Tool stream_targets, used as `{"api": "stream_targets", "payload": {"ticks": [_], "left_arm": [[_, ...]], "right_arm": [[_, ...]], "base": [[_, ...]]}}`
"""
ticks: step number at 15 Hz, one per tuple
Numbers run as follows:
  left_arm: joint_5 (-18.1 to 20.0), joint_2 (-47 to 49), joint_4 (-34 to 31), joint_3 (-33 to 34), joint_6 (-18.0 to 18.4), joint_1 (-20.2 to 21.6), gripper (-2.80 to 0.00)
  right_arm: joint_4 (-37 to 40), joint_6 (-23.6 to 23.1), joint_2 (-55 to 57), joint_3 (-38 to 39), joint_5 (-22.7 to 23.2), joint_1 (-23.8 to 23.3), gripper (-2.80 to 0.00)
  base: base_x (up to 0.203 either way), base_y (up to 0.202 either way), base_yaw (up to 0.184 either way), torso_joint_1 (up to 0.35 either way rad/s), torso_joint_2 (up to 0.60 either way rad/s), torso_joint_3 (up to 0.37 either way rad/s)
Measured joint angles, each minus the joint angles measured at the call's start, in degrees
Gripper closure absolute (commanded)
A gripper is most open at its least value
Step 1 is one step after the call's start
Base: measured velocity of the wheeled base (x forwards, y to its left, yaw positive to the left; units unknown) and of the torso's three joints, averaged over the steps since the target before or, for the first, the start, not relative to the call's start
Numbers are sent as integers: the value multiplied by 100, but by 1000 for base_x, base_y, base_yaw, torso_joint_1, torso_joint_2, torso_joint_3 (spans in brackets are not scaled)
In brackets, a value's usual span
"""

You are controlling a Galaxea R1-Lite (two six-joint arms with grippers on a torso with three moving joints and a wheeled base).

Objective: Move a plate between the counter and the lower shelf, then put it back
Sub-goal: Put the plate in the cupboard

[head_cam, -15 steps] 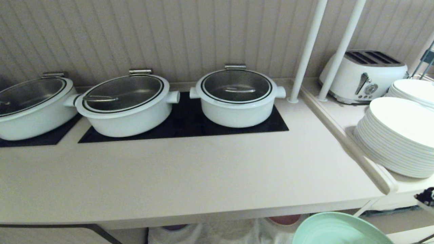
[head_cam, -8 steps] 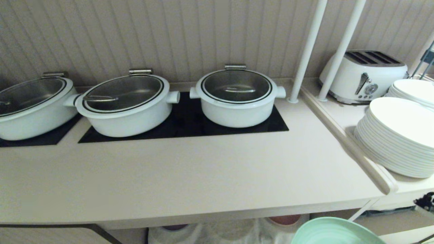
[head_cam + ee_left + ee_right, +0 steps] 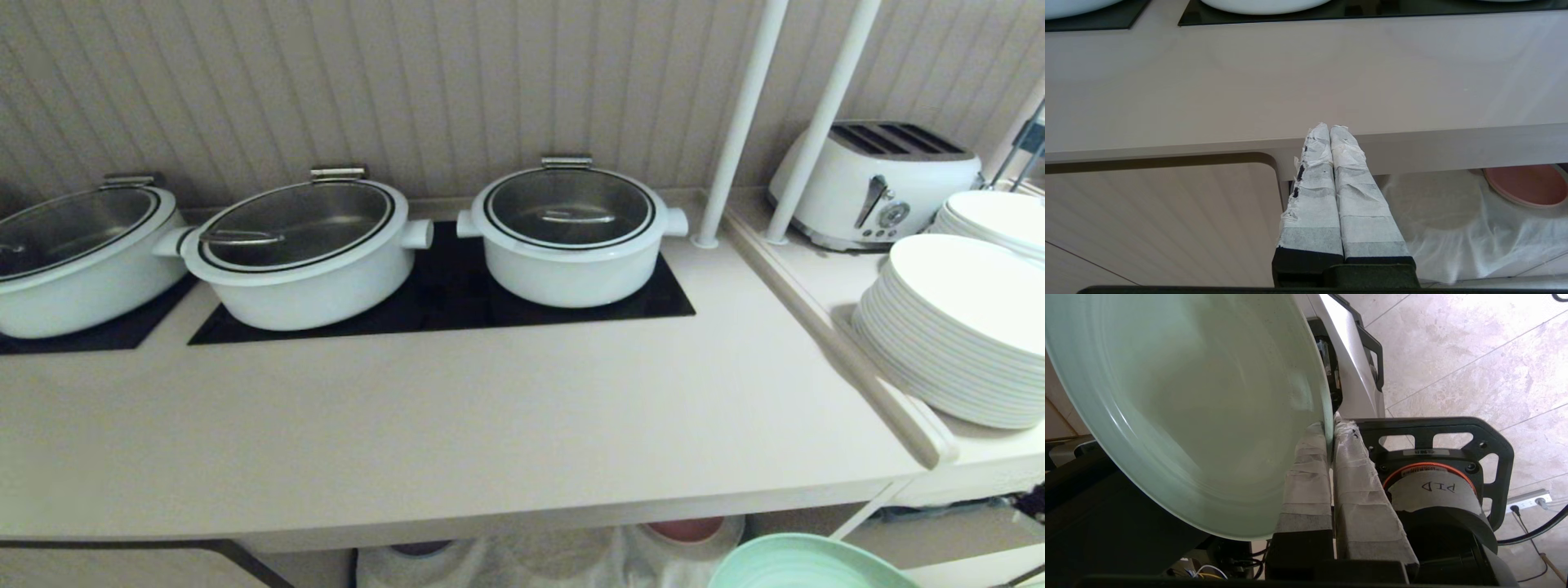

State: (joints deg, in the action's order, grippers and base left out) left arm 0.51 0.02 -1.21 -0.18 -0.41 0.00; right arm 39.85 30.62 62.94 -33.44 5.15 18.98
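The mint-green plate hangs below and in front of the counter, at its right end, with only its far part showing in the head view. In the right wrist view the plate is held roughly level, its inside facing up, and my right gripper is shut on its rim, one taped finger on each face. The lower shelf shows under the counter's front edge, behind a white gauzy cloth. My left gripper is shut and empty, parked in front of the counter's front edge.
Three white pots with glass lids stand on the black cooktop panels. Stacked white plates and a toaster fill the right side ledge beyond two white poles. A pink plate lies in the shelf.
The plate has sunk lower at the bottom edge of the head view. The dark tip of the right arm at the right edge has dropped almost out of sight. The left arm has not moved.
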Motion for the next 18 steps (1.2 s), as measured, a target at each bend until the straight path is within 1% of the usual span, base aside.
{"api": "stream_targets", "payload": {"ticks": [5,16,18], "left_arm": [[0,0,0,0,-2,0,0],[0,0,-1,0,-3,0,0],[3,0,-2,0,-7,0,0]], "right_arm": [[2,80,-206,187,8,-2,0],[-21,83,-327,280,18,4,0],[-31,83,-322,282,113,0,0]], "base": [[0,0,0,0,0,0],[0,0,0,0,0,0],[0,0,0,0,0,0]]}}
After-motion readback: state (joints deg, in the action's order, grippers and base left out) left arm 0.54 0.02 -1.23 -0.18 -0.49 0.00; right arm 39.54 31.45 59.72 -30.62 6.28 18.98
